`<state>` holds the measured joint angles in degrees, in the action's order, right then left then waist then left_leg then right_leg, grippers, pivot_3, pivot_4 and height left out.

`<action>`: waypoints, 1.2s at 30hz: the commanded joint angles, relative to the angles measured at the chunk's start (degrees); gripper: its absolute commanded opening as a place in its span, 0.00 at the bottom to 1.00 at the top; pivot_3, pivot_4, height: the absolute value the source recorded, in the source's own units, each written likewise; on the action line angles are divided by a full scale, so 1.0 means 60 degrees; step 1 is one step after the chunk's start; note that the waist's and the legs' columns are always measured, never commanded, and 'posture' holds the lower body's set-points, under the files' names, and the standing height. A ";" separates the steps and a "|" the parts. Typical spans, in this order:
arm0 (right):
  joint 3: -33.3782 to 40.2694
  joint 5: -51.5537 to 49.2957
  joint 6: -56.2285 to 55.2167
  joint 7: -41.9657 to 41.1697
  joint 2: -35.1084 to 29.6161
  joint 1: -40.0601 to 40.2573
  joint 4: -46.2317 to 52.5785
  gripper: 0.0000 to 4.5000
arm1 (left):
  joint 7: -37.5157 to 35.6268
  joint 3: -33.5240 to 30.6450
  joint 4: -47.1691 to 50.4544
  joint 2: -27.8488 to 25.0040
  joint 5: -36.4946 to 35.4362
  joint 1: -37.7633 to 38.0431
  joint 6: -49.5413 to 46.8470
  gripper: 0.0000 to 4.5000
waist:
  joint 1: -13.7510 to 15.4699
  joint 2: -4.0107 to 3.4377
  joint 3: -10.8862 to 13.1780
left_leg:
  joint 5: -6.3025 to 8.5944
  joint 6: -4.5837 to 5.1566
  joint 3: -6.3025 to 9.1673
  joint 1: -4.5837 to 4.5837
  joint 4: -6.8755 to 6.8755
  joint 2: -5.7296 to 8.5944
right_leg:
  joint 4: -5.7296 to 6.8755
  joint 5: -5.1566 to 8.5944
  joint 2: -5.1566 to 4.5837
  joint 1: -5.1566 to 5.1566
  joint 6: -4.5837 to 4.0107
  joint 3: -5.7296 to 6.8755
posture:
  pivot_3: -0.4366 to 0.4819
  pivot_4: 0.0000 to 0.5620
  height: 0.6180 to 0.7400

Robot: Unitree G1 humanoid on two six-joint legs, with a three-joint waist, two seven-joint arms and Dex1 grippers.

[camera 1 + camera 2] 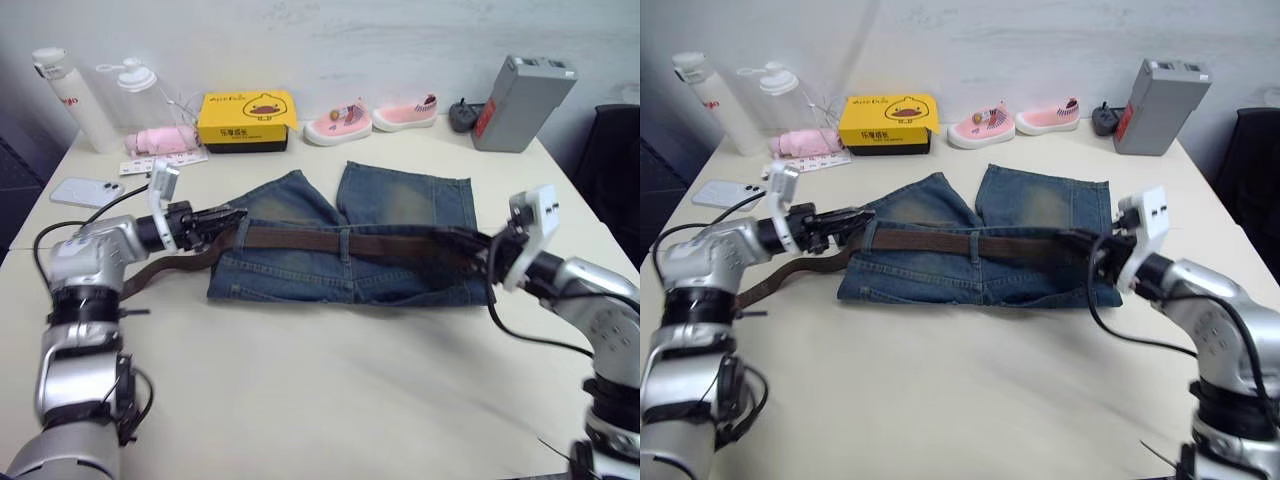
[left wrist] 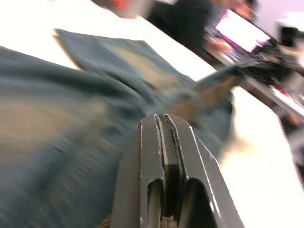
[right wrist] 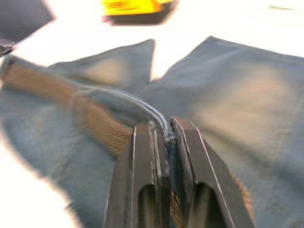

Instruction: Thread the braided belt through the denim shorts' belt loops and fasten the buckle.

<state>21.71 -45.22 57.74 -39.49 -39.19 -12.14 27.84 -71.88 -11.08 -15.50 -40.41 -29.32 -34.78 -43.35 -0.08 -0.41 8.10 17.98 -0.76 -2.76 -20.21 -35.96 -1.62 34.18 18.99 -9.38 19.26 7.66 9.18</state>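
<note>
The denim shorts [image 1: 400, 205] are mid-table, waistband toward me and held up off the table. The braided belt [image 1: 300, 240] runs along the waistband and passes under a centre belt loop [image 1: 345, 243]. Its loose tail [image 1: 150, 275] trails off the left side under my left arm. My left gripper [image 1: 228, 218] is shut, tips at the waistband's left end against the belt. My right gripper [image 1: 462, 243] is at the waistband's right end. In the right wrist view it [image 3: 164, 128] pinches a grey-blue denim edge, with brown belt [image 3: 102, 128] just beside it. The buckle is hidden.
Along the back edge stand two white bottles [image 1: 68, 98], a pink cloth [image 1: 163, 140], a yellow box [image 1: 247, 118], two pink shoes [image 1: 338, 124] and a grey box [image 1: 522, 103]. A phone [image 1: 86, 191] lies at far left.
</note>
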 commanded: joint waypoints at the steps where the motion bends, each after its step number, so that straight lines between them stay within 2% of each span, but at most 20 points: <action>1: 0.0434 -0.0618 -0.0092 -0.1071 -0.0903 0.1388 0.1377 0.00 | -0.0320 -0.0076 0.2889 -0.0672 -0.0493 0.1755 0.0041 0.02 | 0.0021 0.0000 0.0002 | 0.0003 0.0003 -0.0001 -0.0006 0.0001 0.0001 | -0.0020 0.0000 -0.0001 -0.0005 0.0000 -0.0003 | 0.48 0.27 0.53; 5: 0.0316 0.0010 -0.0663 -0.1791 -0.1875 0.3091 0.1942 0.00 | -0.0433 -0.0168 0.4580 -0.1242 -0.0389 0.3875 0.0621 0.02 | 0.0094 -0.0008 0.0008 | 0.0012 0.0003 0.0002 0.0009 -0.0019 -0.0013 | -0.0085 -0.0011 -0.0014 -0.0071 -0.0009 -0.0008 | 0.48 0.27 0.53; 9: -0.0341 0.1292 -0.1508 -0.2331 -0.2964 0.4481 0.1957 0.00 | -0.0451 0.0284 0.4856 -0.1687 0.0744 0.5427 0.2443 0.02 | 0.0252 -0.0039 -0.0007 | 0.0052 -0.0013 0.0021 0.0021 -0.0018 -0.0020 | -0.0128 -0.0018 -0.0016 -0.0102 -0.0008 -0.0023 | 0.48 0.27 0.53; 13: -0.0739 0.2310 -0.2205 -0.2561 -0.3697 0.5137 0.1534 0.00 | -0.0442 0.0454 0.4626 -0.1854 0.1020 0.6083 0.3165 0.02 | 0.0294 -0.0051 -0.0013 | 0.0061 -0.0005 0.0003 0.0015 -0.0019 -0.0005 | -0.0135 -0.0018 -0.0006 -0.0085 -0.0008 -0.0009 | 0.48 0.27 0.53; 19: 0.0059 0.1786 -0.2418 -0.3561 -0.3919 0.5467 0.1755 0.00 | -0.0517 0.0252 0.4704 -0.2242 0.0755 0.6283 0.3146 0.02 | 0.0330 -0.0045 -0.0007 | 0.0063 -0.0001 0.0011 0.0013 -0.0025 -0.0013 | -0.0144 -0.0018 -0.0007 -0.0092 -0.0009 0.0002 | 0.48 0.27 0.53; 20: 0.0389 0.1337 -0.2231 -0.3877 -0.3924 0.5537 0.1949 0.21 | -0.0579 0.0143 0.4752 -0.2334 0.0562 0.6291 0.2984 0.16 | 0.0332 -0.0048 -0.0004 | 0.0064 0.0001 0.0020 0.0013 -0.0024 -0.0015 | -0.0144 -0.0018 -0.0007 -0.0092 -0.0009 0.0002 | 0.48 0.27 0.53; 22: 0.1086 0.0343 -0.1919 -0.4279 -0.3882 0.5363 0.2279 0.41 | -0.0763 -0.0046 0.4902 -0.2600 0.0264 0.6337 0.2722 0.32 | 0.0321 -0.0047 0.0007 | 0.0065 0.0003 0.0052 0.0014 -0.0021 -0.0016 | -0.0144 -0.0018 -0.0005 -0.0092 -0.0009 0.0001 | 0.48 0.27 0.53; 24: 0.1912 -0.1666 -0.1422 -0.4311 -0.3845 0.4512 0.2189 0.63 | -0.1045 -0.0368 0.4932 -0.2920 -0.0586 0.6034 0.1842 0.53 | 0.0289 -0.0050 0.0026 | 0.0065 0.0003 0.0073 0.0014 -0.0024 -0.0017 | -0.0141 -0.0018 -0.0001 -0.0096 -0.0009 0.0004 | 0.48 0.27 0.53; 26: 0.2315 -0.2831 -0.1039 -0.4194 -0.3869 0.4009 0.2069 0.88 | -0.1123 -0.0539 0.4889 -0.3043 -0.1065 0.5787 0.1373 0.75 | 0.0270 -0.0047 0.0035 | 0.0066 0.0004 0.0077 0.0015 -0.0024 -0.0027 | -0.0141 -0.0018 -0.0003 -0.0106 -0.0010 0.0001 | 0.48 0.27 0.53; 27: 0.2127 -0.3008 -0.1018 -0.3864 -0.3886 0.3381 0.1769 0.95 | -0.1163 -0.0538 0.4682 -0.3119 -0.1234 0.5359 0.1173 0.81 | 0.0269 -0.0051 0.0031 | 0.0066 0.0004 0.0080 0.0016 -0.0022 -0.0028 | -0.0141 -0.0018 -0.0003 -0.0110 -0.0010 0.0001 | 0.48 0.27 0.53; 28: 0.1974 -0.3109 -0.1008 -0.3605 -0.3906 0.2937 0.1557 0.99 | -0.1192 -0.0530 0.4540 -0.3178 -0.1346 0.5059 0.1023 0.81 | 0.0267 -0.0047 0.0039 | 0.0066 0.0005 0.0082 0.0021 -0.0020 -0.0029 | -0.0143 -0.0018 -0.0003 -0.0110 -0.0010 0.0002 | 0.48 0.27 0.53; 29: 0.1867 -0.3219 -0.0959 -0.3397 -0.3924 0.2607 0.1409 0.99 | -0.1209 -0.0522 0.4444 -0.3221 -0.1432 0.4846 0.0899 0.81 | 0.0258 -0.0048 0.0042 | 0.0067 0.0004 0.0083 0.0019 -0.0023 -0.0029 | -0.0142 -0.0017 -0.0003 -0.0112 -0.0013 0.0004 | 0.48 0.27 0.53; 33: -0.2459 0.0748 -0.0890 -0.0689 -0.3351 -0.0430 -0.0770 0.99 | 0.0522 0.0619 0.2827 -0.1942 -0.0591 0.2155 0.0673 0.81 | 0.0254 -0.0046 0.0012 | 0.0069 0.0000 0.0068 0.0026 -0.0050 0.0005 | -0.0132 -0.0018 -0.0006 -0.0113 -0.0013 0.0005 | 0.48 0.27 0.53; 36: -0.3513 0.1597 -0.0736 -0.0215 -0.2807 -0.1385 -0.1748 0.99 | 0.0957 0.1028 0.2121 -0.1454 -0.0019 0.1572 0.0903 0.81 | 0.0247 -0.0035 -0.0008 | 0.0020 -0.0001 0.0045 0.0007 -0.0033 0.0022 | -0.0125 -0.0046 -0.0009 -0.0087 -0.0008 0.0011 | 0.48 0.27 0.53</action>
<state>1.96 -38.66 53.06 -42.33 -56.13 -19.07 18.75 -67.56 -5.50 -1.02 -49.31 -31.18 -24.93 -38.54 1.40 -0.62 8.05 18.07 -0.73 -2.67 -20.18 -36.11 -1.48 33.50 18.71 -9.44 18.81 7.61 9.25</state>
